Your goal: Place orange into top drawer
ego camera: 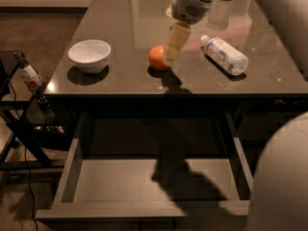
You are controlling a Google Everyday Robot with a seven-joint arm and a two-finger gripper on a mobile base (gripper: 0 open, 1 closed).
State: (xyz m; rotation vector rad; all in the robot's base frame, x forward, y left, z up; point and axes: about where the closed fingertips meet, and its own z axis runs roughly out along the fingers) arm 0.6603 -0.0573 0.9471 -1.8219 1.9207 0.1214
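1. Gripper (pixel 171 56) sat upper centre of frame, well above the tabletop (pixel 120 13), its tip still above the orange and only overlapping its right side in view. Clenched or released: cannot tell, and no grasp on the fruit could be confirmed.
2. Far left, a small bottle (pixel 29 75) stood on a dark stand (pixel 21 129) off the table edge. Not part of the job.
3. White bowl (pixel 89 56) was upright on the left part of the tabletop, well apart from the orange.
4. Orange rested on the tabletop at centre, with its shadow directly under it, so I judged it not lifted. It lay close to the front edge, above the drawer opening.
5. Top drawer (pixel 115 179) filled the lower centre of frame, pulled open under the table front. Only the arm's shadow showed on its flat grey bottom.
6. Clear bottle (pixel 224 55) lay on its side to the right of the gripper, near but apart from it.
7. Status, as a judgement: drawer open, approach to the orange still under way. Left to do: secure the grasp, lift, carry forward past the table edge, lower into the drawer, let go. Early stage, roughly a third in.
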